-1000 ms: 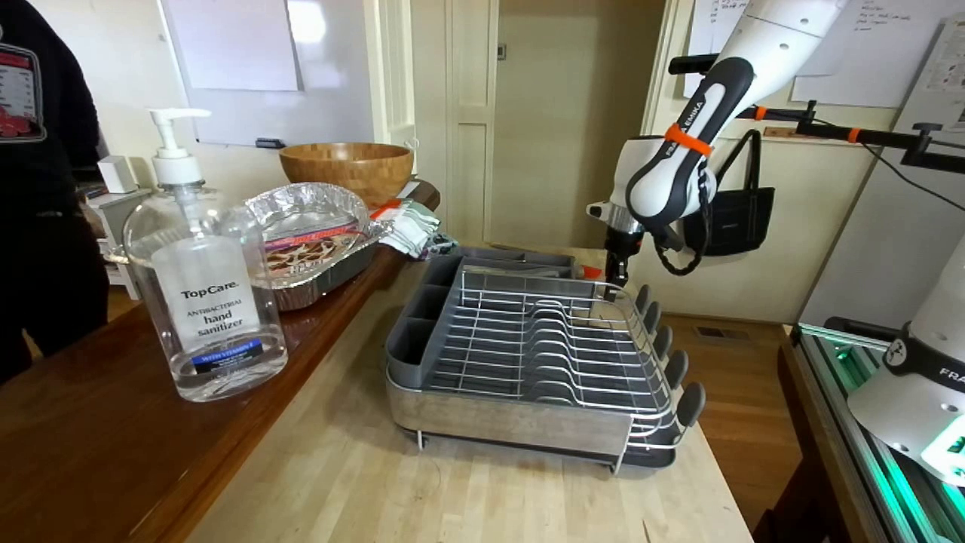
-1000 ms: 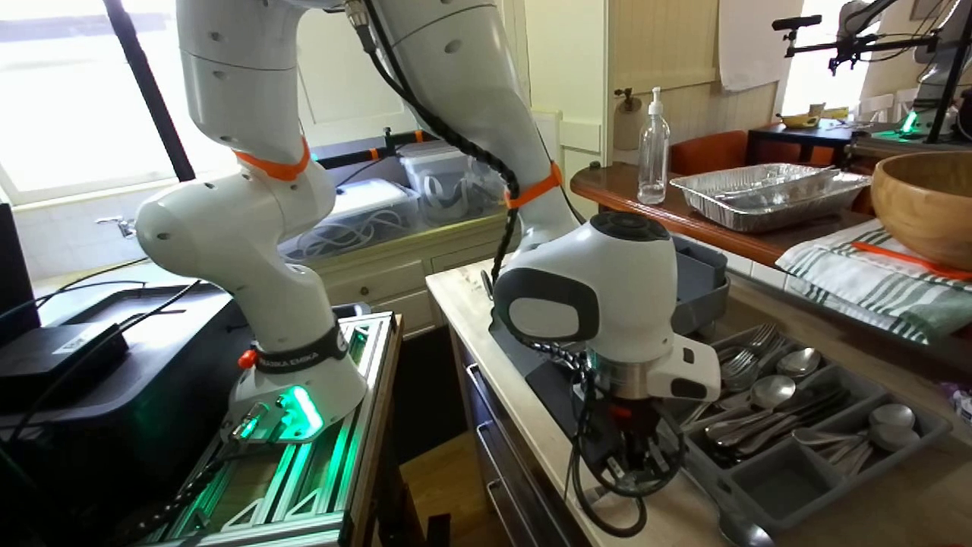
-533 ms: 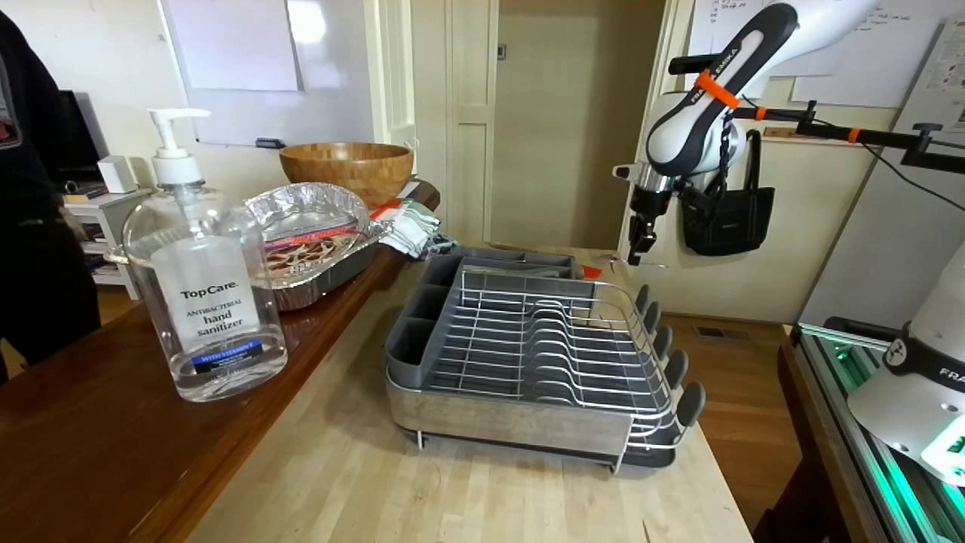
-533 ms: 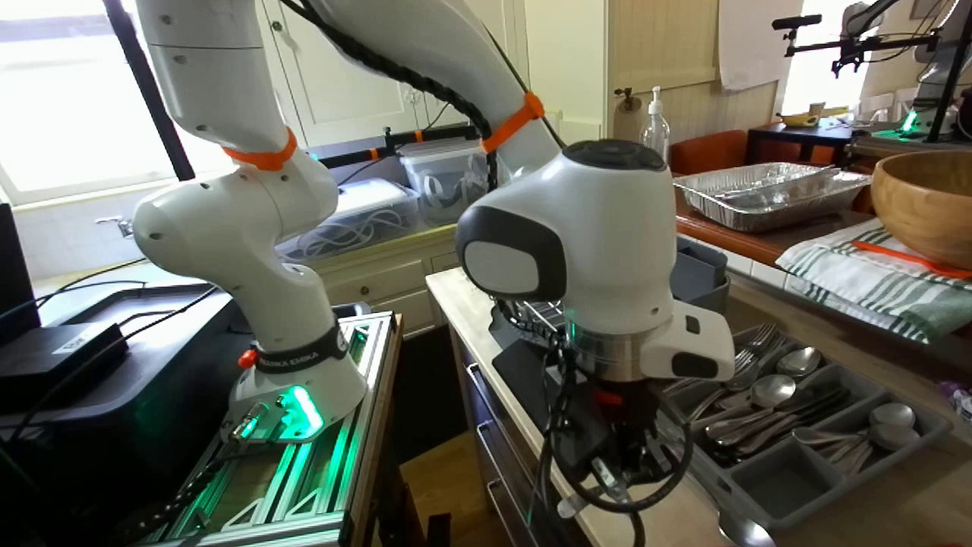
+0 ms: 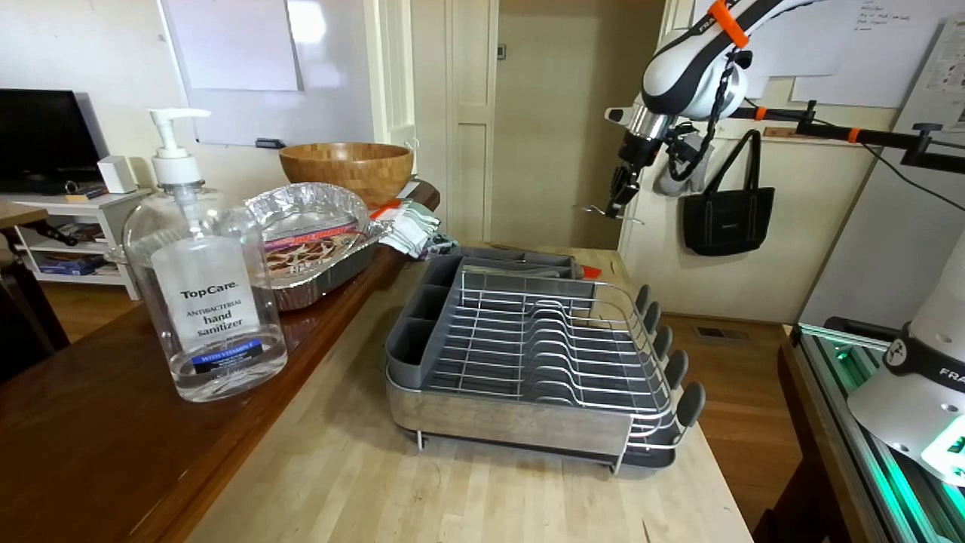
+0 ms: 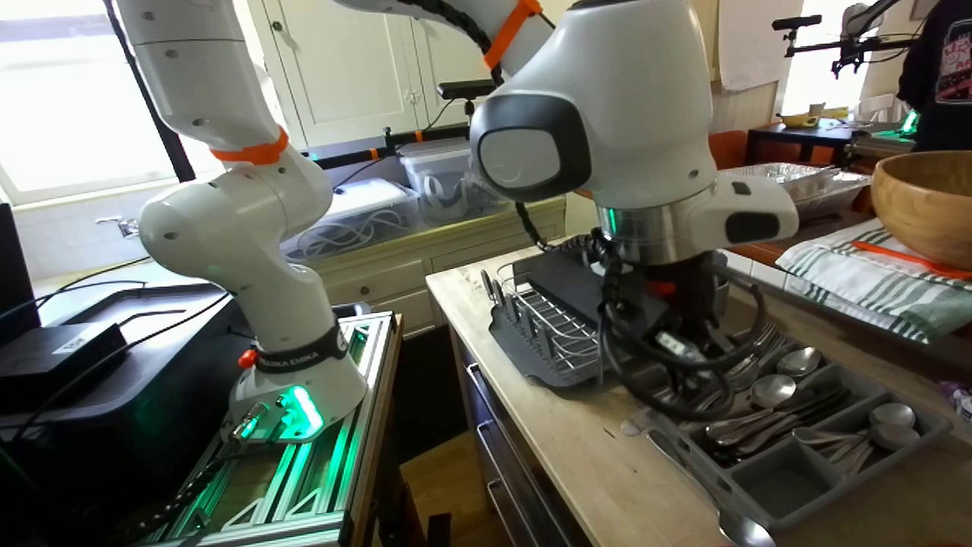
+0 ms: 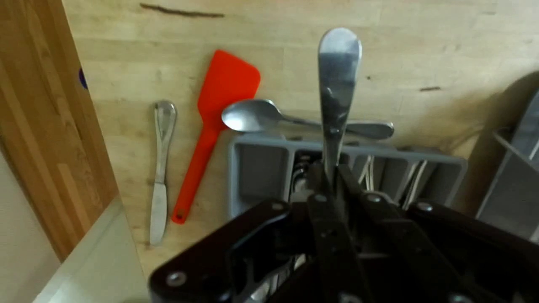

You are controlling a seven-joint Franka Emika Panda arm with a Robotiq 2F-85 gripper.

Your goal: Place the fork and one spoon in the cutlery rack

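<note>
One hand is gripping one metal utensil, its head too small or hidden to tell the kind, and is hovering higher than the one grey tray. That tray is resting on the bench, and at least four spoons are showing inside it, with several forks lying too crowded to count. One more spoon is lying on the bench just beside the tray, overlapping one red spatula. One knife is lying farther from the tray than the spatula. One rack is standing on the bench just beside the tray, five grey knobs lining one of its sides. One bottle and one bowl are standing higher than the tray.
</note>
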